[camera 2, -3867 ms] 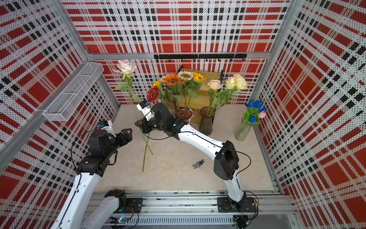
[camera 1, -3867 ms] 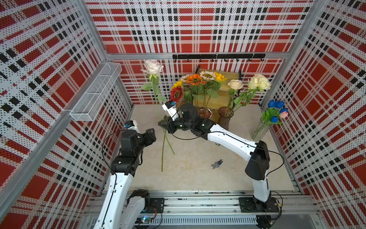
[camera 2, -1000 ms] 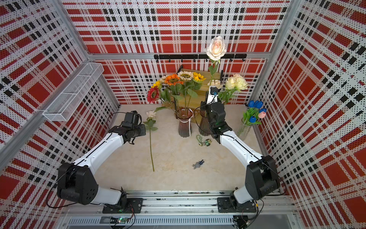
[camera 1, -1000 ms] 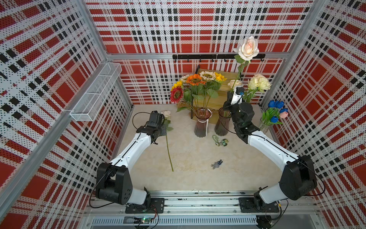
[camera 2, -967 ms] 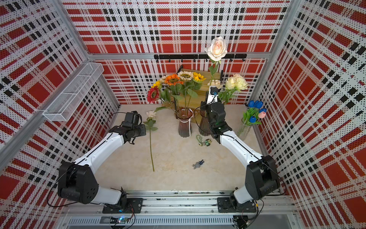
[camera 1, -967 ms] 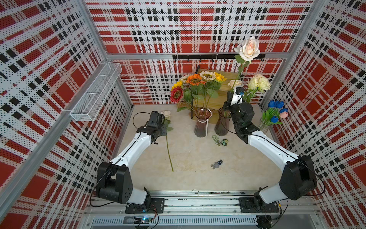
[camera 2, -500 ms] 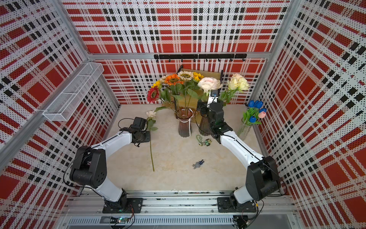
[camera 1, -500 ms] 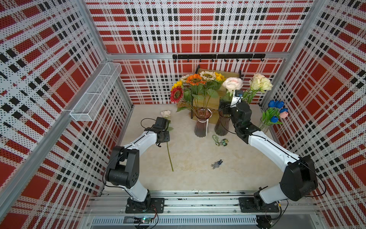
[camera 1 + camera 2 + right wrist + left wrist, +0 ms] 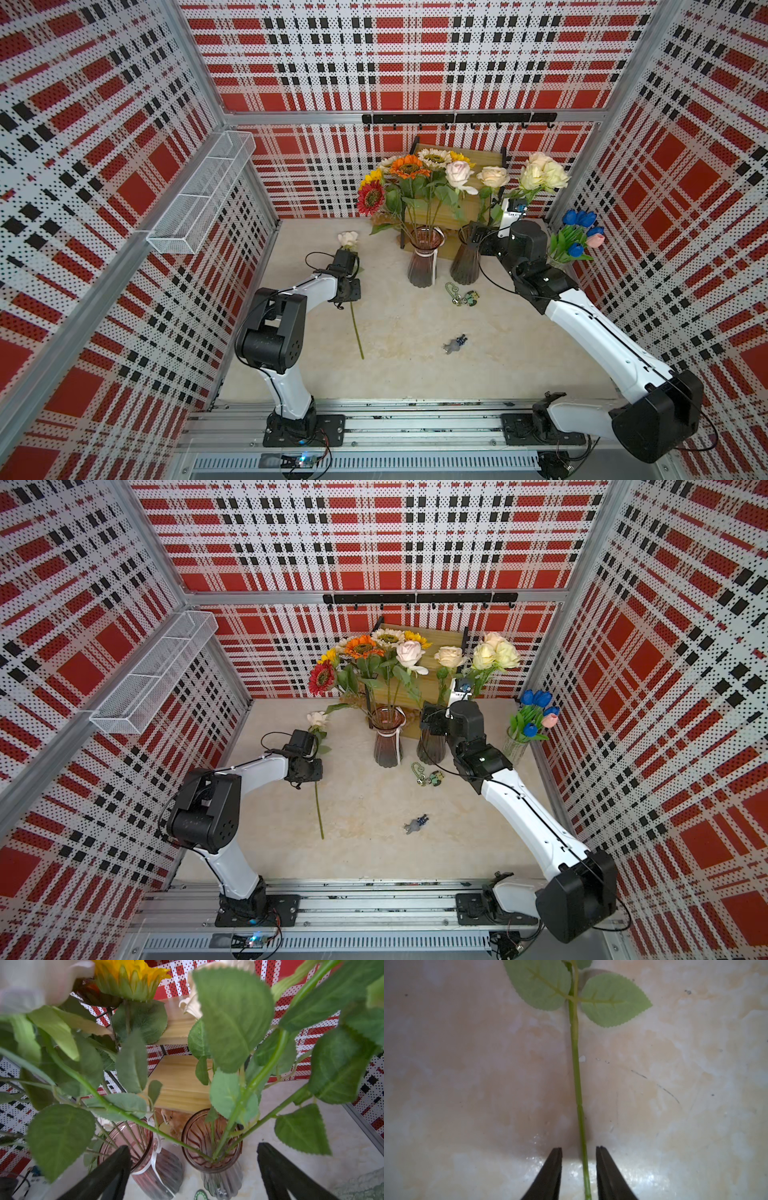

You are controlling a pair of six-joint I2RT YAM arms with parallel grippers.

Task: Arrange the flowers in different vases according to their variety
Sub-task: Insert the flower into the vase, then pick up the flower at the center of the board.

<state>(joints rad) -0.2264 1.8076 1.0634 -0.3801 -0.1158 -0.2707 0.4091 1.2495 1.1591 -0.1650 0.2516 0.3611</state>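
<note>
The right gripper (image 9: pixel 193 1147) has let go, jaws wide, leaving the pale pink rose (image 9: pixel 458 174) standing in the brownish vase (image 9: pixel 464 258), while the left gripper (image 9: pixel 579 1148) has dropped, jaws narrow, astride the cream rose (image 9: pixel 348 240) lying on the table (image 9: pixel 415 370), seemingly the last flower.

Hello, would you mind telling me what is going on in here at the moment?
The robot is sorting artificial flowers into vases by kind. The left gripper is down at the table, jaws open on either side of the stem of a cream rose lying flat, not yet closed on it. The right gripper hangs open above the brownish vase, which holds the roses. Sunflowers fill the pinkish vase, and tulips stand in the clear cylinder.
</note>
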